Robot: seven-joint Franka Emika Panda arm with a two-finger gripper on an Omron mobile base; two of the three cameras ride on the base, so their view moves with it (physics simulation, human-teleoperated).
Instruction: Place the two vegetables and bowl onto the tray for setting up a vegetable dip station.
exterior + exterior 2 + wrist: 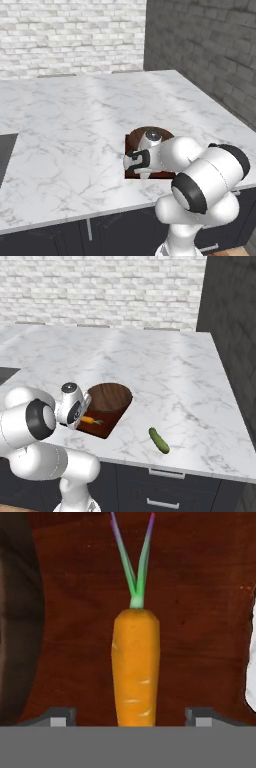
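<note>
two dark fingertips (60,717) of the pincer (131,717) stand wide apart over the tray (200,587), one on each side of the carrot (135,662) and neither touching it, so the pincer is open and has hold of nothing. the carrot lies flat on the tray between the jaws, its green top pointing away from the pincer. in the right base view the carrot (88,419) shows just beside the hand, on the end of the tray (102,426) nearest the desk's front edge. the bowl (110,397) sits on the tray's far part, just beyond the carrot; whether the two touch cannot be told. in the hand view the bowl's dark rim (17,612) curves along one side of the tray. in the left base view the hand covers most of the tray (131,145), and the bowl (167,135) peeks out behind it. the cucumber (159,440) lies on the marble desk (165,371), apart from the tray on its right, near the desk's front edge.
</note>
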